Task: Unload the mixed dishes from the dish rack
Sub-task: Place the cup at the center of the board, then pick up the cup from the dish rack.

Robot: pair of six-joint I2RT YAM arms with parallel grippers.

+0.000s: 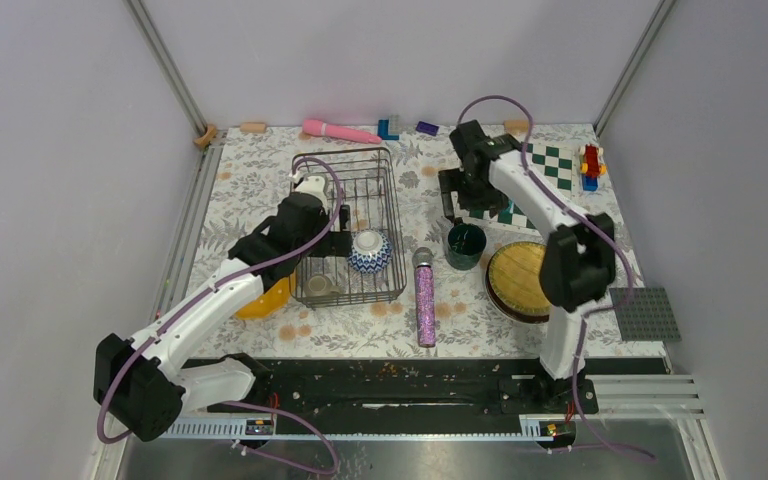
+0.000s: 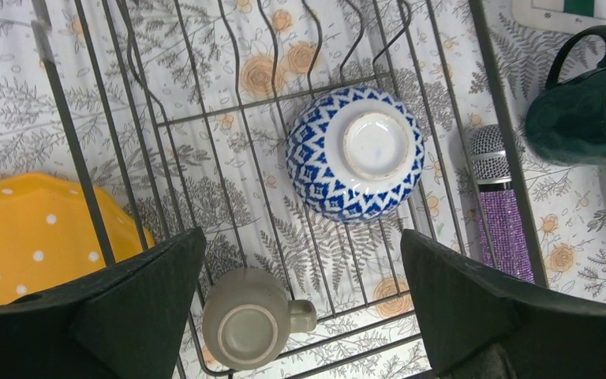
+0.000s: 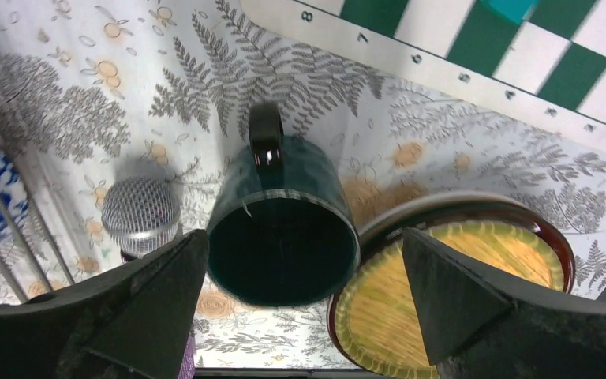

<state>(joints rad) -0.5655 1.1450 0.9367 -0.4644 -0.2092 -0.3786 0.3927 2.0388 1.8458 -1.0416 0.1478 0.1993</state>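
Observation:
The black wire dish rack [image 1: 384, 200] holds an upside-down blue-and-white patterned bowl [image 1: 370, 250] and a small greyish cup [image 1: 320, 285], also upside down. My left gripper [image 1: 338, 245] hangs open over the rack. In the left wrist view [image 2: 304, 300] the cup [image 2: 248, 320] lies below, between the open fingers, and the bowl [image 2: 355, 154] is just beyond. A yellow dotted plate [image 1: 265, 297] lies outside the rack's left side. My right gripper [image 1: 457, 205] is open and empty above the dark teal mug [image 3: 284, 229], which stands on the table beside a stack of plates [image 3: 458, 292].
A glittery purple microphone [image 1: 425, 300] lies between rack and mug. The green-white chessboard [image 1: 550, 170] is behind the mug, with toy bricks [image 1: 591, 165] beside it. A grey baseplate [image 1: 647, 313] sits at the right edge. A pink object [image 1: 340, 130] lies at the back.

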